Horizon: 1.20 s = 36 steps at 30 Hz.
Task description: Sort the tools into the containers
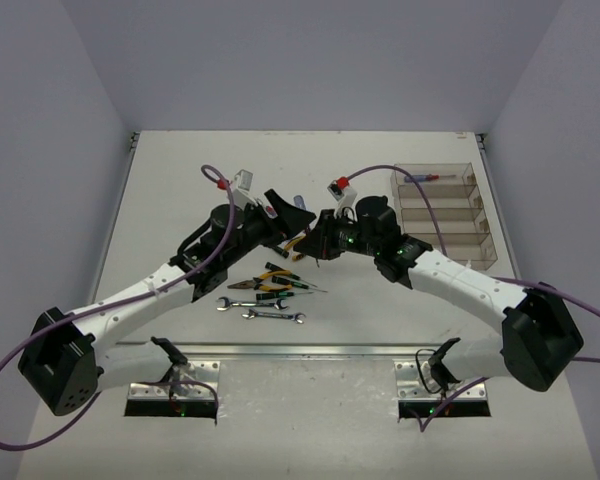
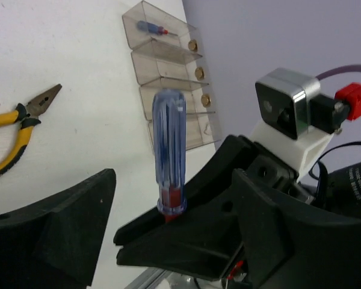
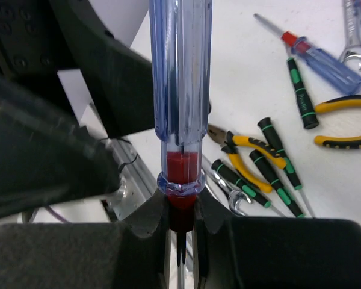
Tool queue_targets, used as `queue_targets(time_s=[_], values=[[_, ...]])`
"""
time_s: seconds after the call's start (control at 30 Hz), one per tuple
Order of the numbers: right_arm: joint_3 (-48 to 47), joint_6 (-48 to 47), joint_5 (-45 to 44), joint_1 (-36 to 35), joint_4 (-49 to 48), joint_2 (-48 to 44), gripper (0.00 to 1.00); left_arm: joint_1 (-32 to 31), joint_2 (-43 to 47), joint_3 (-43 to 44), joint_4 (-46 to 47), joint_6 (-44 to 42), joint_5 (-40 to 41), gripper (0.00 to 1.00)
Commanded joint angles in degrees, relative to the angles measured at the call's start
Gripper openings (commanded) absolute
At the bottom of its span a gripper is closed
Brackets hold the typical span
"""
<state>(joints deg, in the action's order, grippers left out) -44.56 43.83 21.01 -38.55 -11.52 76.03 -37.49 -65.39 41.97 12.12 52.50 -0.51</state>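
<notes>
A blue screwdriver with a clear blue handle and a red collar is held in the air between the two arms. My right gripper is shut on its red collar and shaft. My left gripper stands open around the handle, its fingers apart from it. The containers, a row of clear bins, stand at the right; the far bin holds another blue screwdriver.
Loose tools lie under the arms: yellow-handled pliers, a second pair of pliers, green-handled screwdrivers, a blue screwdriver and wrenches.
</notes>
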Motion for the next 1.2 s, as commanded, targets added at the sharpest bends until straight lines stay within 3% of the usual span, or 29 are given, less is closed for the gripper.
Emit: queue_targets(time_s=[0.0, 0.07, 0.13, 0.23, 0.33, 0.47, 0.67, 0.87, 1.17], values=[[-2.0, 3.2, -11.1, 2.3, 2.7, -1.8, 0.0, -0.6, 0.3, 10.5, -13.7, -5.1, 11.8, 1.0], [-2.8, 5.2, -13.0, 5.6, 6.4, -1.1, 0.0, -0.7, -0.6, 16.3, -23.3, -6.6, 22.7, 1.0], [-3.8, 8.2, -15.6, 11.9, 10.4, -0.3, 0.0, -0.5, -1.0, 25.2, -40.1, -4.2, 35.5, 1.0], [-4.0, 13.0, -21.3, 22.1, 15.8, 0.5, 0.0, -0.6, 2.7, 26.6, -47.1, -2.4, 43.4, 1.0], [-8.8, 17.8, -30.3, 29.7, 19.9, 4.3, 0.0, -0.5, 8.9, 20.6, -44.5, -5.1, 42.4, 1.0], [-20.8, 27.2, -41.1, 34.3, 28.9, 14.1, 0.0, -0.5, 12.2, 14.8, -43.9, -5.4, 41.4, 1.0], [-44.5, 40.1, -45.0, 37.6, 42.7, 33.1, 0.0, -0.5, 8.8, 12.9, -43.2, -7.6, 37.7, 1.0], [-50.7, 46.1, -44.7, 40.1, 42.9, 41.5, 0.0, -0.6, 8.7, 10.8, -43.1, -8.5, 39.2, 1.0], [-60.4, 43.1, -42.0, 42.3, 42.9, 51.1, 0.0, -0.5, 5.6, 11.1, -41.3, -10.1, 38.2, 1.0]])
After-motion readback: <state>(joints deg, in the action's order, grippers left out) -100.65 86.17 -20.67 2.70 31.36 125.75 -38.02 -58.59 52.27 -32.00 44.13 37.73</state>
